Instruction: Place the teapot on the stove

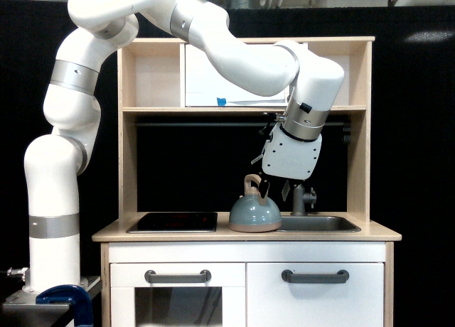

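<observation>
The pale blue-grey teapot (pixel 254 214) with its tan arched handle stands upright on the wooden counter (pixel 245 235), between the stove and the sink. The black stove (pixel 173 222) lies flat at the exterior view's left of the teapot, with nothing on it. My gripper (pixel 275 190) hangs tilted just above and to the exterior view's right of the teapot's handle. Its dark fingers (pixel 266 189) stand apart, open, holding nothing; one finger is close beside the handle.
A grey sink basin (pixel 318 223) with a faucet (pixel 303 197) sits right of the teapot, close under my gripper. The shelf (pixel 245 109) and a dark rail run above. A white cabinet box (pixel 213 85) stands on the shelf. Wooden side walls bound the counter.
</observation>
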